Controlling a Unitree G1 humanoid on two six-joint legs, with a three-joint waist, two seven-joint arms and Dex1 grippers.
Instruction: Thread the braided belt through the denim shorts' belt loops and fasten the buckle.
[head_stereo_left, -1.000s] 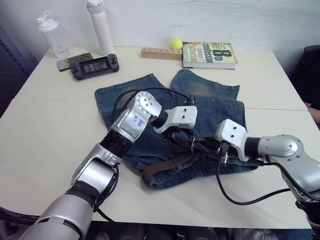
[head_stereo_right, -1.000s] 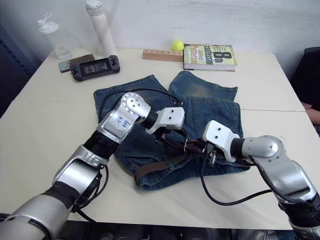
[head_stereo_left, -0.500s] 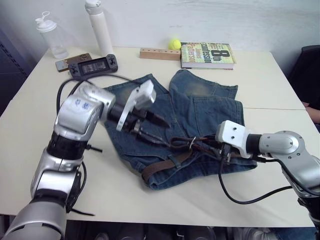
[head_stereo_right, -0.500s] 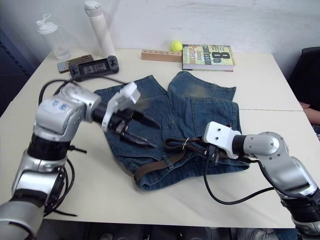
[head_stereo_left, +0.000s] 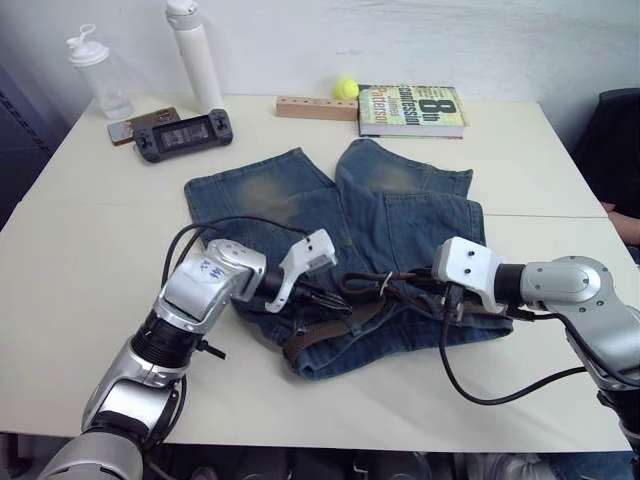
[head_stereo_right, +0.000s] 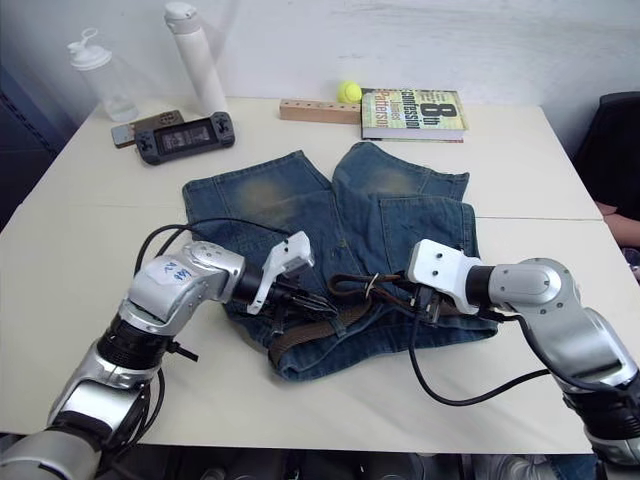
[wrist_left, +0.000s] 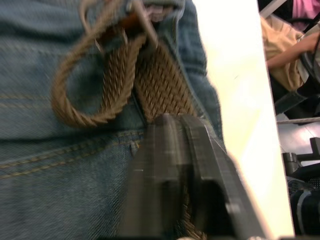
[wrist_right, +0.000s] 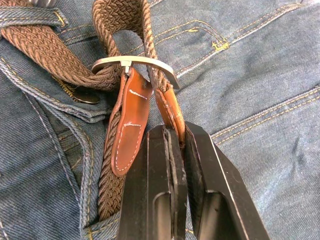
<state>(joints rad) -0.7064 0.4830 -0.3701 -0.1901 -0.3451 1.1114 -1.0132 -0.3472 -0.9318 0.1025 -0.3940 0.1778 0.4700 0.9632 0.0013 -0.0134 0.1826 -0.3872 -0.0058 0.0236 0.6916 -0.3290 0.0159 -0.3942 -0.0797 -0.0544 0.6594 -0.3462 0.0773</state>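
Threading looks mostly done: the braided belt (head_stereo_left: 335, 325) runs along the waistband of the denim shorts (head_stereo_left: 330, 215) at centre frame, passing under at least one of the belt loops (wrist_right: 30, 16). Its tip has gone through the buckle (wrist_right: 135, 62). The right gripper (wrist_right: 175, 145) pinches the tan leather tip; the left gripper (wrist_left: 175, 125), fingers together, presses on the strap. Seating the prong seems left.

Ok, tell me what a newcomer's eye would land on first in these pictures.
The denim shorts spread mid-table, with the braided belt looped at the waistband. The right gripper pinches the belt's tan leather end just below the buckle; the left gripper, fingers closed, rests on the belt. A book and tennis ball lie at the far edge.
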